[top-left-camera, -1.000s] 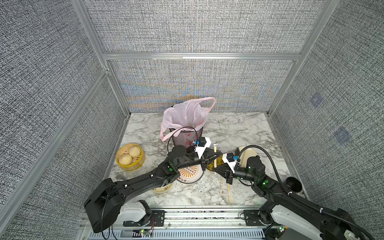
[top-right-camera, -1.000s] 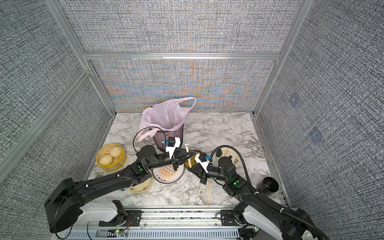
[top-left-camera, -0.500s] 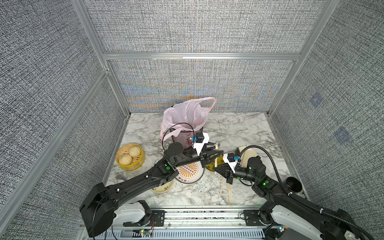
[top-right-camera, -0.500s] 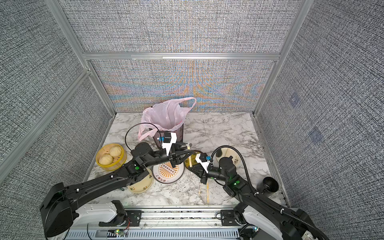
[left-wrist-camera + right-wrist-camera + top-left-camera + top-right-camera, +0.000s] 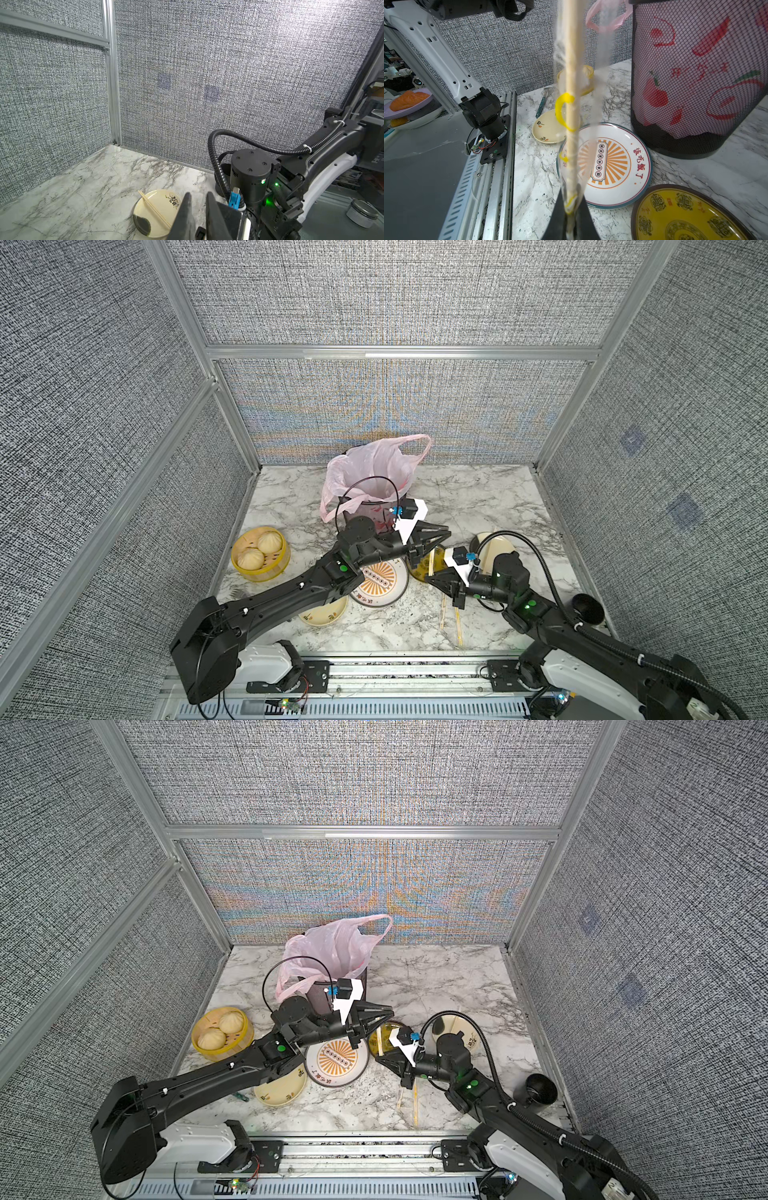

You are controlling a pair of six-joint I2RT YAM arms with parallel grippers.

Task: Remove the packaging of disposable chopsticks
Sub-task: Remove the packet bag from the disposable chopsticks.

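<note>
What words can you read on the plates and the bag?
"該吃飯了" in red, on the rim of the white sunburst plate.
Circled characters in that plate's middle: too small to read.
Red writing on the pink bag inside the mesh bin: too blurred to read.
Marks on the yellow plate and small cream plate: unreadable.

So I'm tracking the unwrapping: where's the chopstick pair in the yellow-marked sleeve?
In the right wrist view the sleeved pair is clamped in the right pincer, standing up in front of the sunburst plate, near the mesh bin.
</note>
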